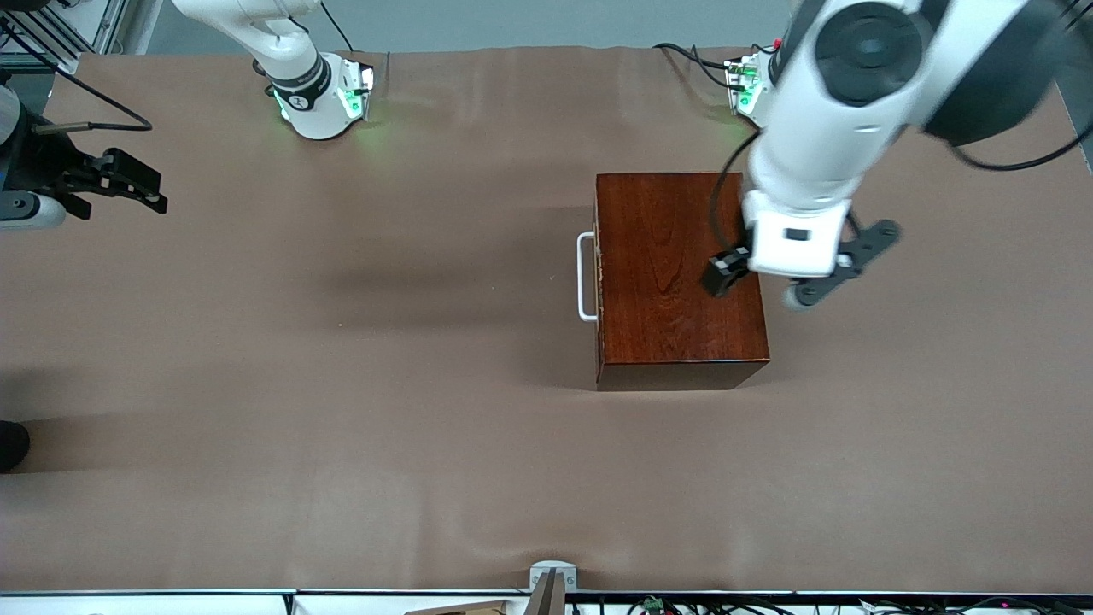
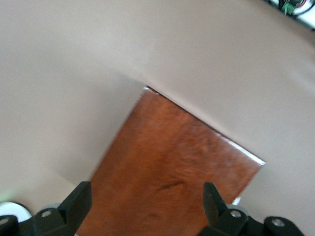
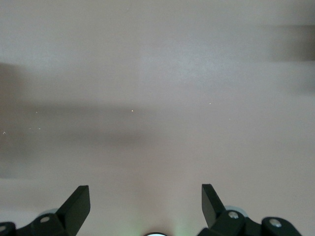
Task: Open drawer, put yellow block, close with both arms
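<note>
The glossy mahogany box (image 1: 666,325) stands toward the left arm's end of the table. Its drawer is pushed in flush, and the white U-shaped handle (image 1: 586,277) faces the right arm's end. My left gripper (image 1: 762,286) hangs over the box top with its fingers spread wide and nothing between them. In the left wrist view the left gripper (image 2: 146,196) shows the reddish box top (image 2: 182,157) right under it. My right gripper (image 1: 147,190) waits open above bare cloth at the right arm's end, and the right wrist view shows only cloth under the right gripper (image 3: 145,196). The yellow block is out of view.
Brown cloth (image 1: 341,384) covers the whole table. The two green-lit bases (image 1: 329,98) (image 1: 747,85) stand along the edge farthest from the front camera, with cables beside them. A small metal bracket (image 1: 551,581) sits at the nearest edge. A dark object (image 1: 10,444) pokes in at the right arm's end.
</note>
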`<state>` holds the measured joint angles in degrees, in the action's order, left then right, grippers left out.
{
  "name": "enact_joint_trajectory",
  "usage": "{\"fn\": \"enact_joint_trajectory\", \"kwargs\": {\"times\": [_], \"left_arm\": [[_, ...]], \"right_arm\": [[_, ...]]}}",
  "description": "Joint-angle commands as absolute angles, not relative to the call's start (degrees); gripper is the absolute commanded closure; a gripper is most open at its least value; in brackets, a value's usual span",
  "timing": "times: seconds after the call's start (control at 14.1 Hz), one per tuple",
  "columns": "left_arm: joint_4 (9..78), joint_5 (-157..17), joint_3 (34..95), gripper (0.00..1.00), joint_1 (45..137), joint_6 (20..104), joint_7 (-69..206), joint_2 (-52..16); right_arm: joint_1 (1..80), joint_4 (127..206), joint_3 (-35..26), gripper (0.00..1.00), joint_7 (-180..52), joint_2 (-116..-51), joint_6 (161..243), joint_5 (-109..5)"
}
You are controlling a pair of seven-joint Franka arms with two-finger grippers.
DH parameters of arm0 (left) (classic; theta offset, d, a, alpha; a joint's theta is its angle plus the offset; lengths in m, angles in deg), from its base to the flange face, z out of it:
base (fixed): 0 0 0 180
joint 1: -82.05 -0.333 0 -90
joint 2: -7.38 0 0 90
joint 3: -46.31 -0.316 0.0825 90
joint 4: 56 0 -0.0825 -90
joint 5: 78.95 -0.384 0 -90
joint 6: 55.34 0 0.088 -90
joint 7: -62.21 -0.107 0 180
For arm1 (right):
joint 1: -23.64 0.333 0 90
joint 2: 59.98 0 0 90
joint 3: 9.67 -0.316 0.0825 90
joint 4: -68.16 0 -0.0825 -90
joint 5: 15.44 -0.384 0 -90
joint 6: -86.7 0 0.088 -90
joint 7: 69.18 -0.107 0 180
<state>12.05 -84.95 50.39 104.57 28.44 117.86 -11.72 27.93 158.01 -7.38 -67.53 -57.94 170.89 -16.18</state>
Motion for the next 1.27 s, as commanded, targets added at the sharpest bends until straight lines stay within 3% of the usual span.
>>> {"fn": "enact_joint_trajectory", "kwargs": {"times": [0.0, 0.35, 1.2], "left_arm": [[14.4, -83.88, 50.8, 0.0, 100.0, 26.14, 106.28, -8.53], [14.93, -83.88, 50.8, 0.0, 93.93, 23.41, 89.83, -5.9], [25.66, -81.33, 50.88, 0.0, 85.65, 25.08, 70.58, 2.89]], "right_arm": [[27.51, 158.25, -7.65, 0.0, -67.16, -57.52, 170.73, -15.17], [27.51, 158.34, -7.65, 0.0, -67.16, -57.52, 170.64, -15.17], [27.51, 158.34, -7.65, 0.0, -67.07, -57.61, 170.64, -15.17]]}}
